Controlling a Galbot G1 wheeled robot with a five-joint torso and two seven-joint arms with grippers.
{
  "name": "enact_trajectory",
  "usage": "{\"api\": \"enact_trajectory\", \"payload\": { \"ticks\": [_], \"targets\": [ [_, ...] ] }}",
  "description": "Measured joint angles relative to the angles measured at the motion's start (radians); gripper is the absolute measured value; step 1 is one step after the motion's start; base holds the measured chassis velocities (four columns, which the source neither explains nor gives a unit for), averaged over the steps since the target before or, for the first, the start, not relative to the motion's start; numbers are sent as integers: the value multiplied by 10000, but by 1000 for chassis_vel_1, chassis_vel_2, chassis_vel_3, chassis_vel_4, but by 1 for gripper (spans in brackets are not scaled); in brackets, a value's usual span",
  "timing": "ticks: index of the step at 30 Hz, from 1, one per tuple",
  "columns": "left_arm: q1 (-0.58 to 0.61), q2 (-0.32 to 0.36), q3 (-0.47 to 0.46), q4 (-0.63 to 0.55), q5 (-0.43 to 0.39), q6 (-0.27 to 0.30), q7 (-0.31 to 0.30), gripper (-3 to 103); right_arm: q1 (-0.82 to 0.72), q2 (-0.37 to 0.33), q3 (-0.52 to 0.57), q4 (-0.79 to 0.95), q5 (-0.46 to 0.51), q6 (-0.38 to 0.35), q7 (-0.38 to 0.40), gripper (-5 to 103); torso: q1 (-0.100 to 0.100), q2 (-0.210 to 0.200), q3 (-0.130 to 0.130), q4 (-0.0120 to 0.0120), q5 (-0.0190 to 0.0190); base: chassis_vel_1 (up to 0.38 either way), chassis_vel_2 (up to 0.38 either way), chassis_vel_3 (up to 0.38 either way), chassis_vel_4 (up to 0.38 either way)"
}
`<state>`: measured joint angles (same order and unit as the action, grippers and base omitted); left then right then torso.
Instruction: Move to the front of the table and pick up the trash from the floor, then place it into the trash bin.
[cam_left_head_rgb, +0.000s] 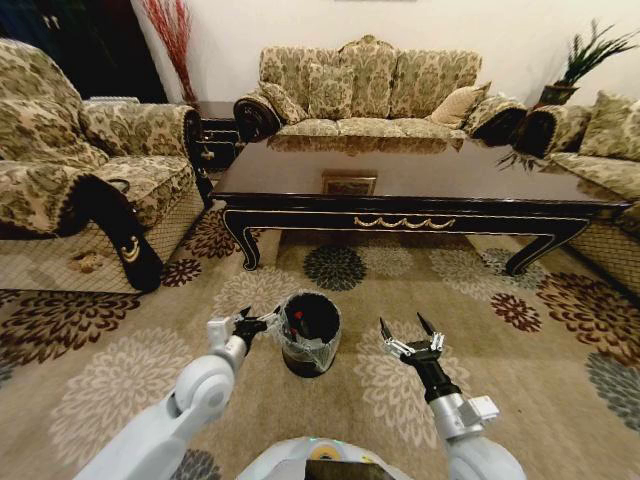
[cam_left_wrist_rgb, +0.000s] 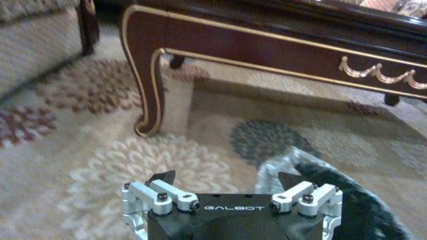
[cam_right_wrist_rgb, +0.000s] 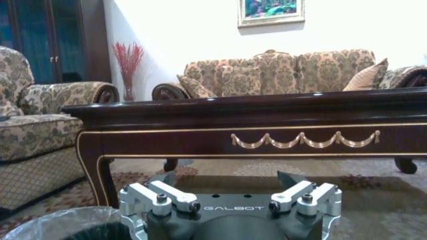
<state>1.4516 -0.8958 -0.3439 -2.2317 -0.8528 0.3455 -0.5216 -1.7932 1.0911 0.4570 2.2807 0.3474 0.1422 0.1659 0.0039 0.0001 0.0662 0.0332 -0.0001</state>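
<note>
The trash bin (cam_left_head_rgb: 309, 333), with something red inside, stands on the carpet (cam_left_head_rgb: 120, 370) between both hands, short of the table (cam_left_head_rgb: 400, 190). Its rim lies just beside the left hand (cam_left_head_rgb: 258, 322), whose fingers are spread and empty; the right hand (cam_left_head_rgb: 408, 334), also wide and empty, sits farther off.

glossy wooden table (cam_left_head_rgb: 420, 180), patterned carpet floor (cam_left_head_rgb: 120, 370)

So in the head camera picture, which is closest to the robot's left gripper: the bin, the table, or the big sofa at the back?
From the left gripper:
1. The trash bin, right beside it on the carpet.
2. The table, farther ahead, across the middle.
3. The sofa, behind the table by the back wall.
</note>
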Motion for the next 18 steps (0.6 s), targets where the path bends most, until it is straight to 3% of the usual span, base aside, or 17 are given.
{"api": "enact_trajectory", "payload": {
  "ticks": [1, 4, 9, 12, 13, 17, 18],
  "targets": [
    [0, 0, 0, 0, 0, 0, 0, 100, 0, 0, 0, 0, 0, 0, 0, 100, 0, 0, 0, 0, 0, 0, 0, 0, 0],
    [945, -445, -732, -453, 1015, -675, 923, 100, -76, 462, 66, -28, -547, 141, -15, 100, 0, 0, 0, 0, 1, 0, 0, 0, 0],
    [1948, -1016, -1389, -922, 1629, -953, 1674, 100, -173, 1088, 286, -220, -1639, 410, -107, 100, 0, 0, 0, -2, 0, 0, 0, 0, 0],
    [3216, -1542, -2171, -921, 3542, -1983, 2726, 100, -241, 1711, 654, -437, -2162, 995, -404, 100, 0, 0, 0, -1, 1, 0, 0, 0, 0],
    [3216, -1542, -2171, -921, 3542, -1983, 2726, 100, -241, 1711, 654, -437, -2162, 995, -404, 100, 0, 0, 0, -1, 1, 0, 0, 0, 0],
    [4607, -2025, -3176, -949, 4094, -3012, 3601, 100, -500, 2178, 1062, -472, -2237, 1620, -859, 100, -1, 1, 0, 1, 0, 0, 0, 0, 0],
    [4607, -2025, -3176, -949, 4094, -3012, 3601, 100, -500, 2178, 1062, -472, -2237, 1620, -859, 100, -1, 1, 0, 1, 0, 0, 0, 0, 0]
  ]
}}
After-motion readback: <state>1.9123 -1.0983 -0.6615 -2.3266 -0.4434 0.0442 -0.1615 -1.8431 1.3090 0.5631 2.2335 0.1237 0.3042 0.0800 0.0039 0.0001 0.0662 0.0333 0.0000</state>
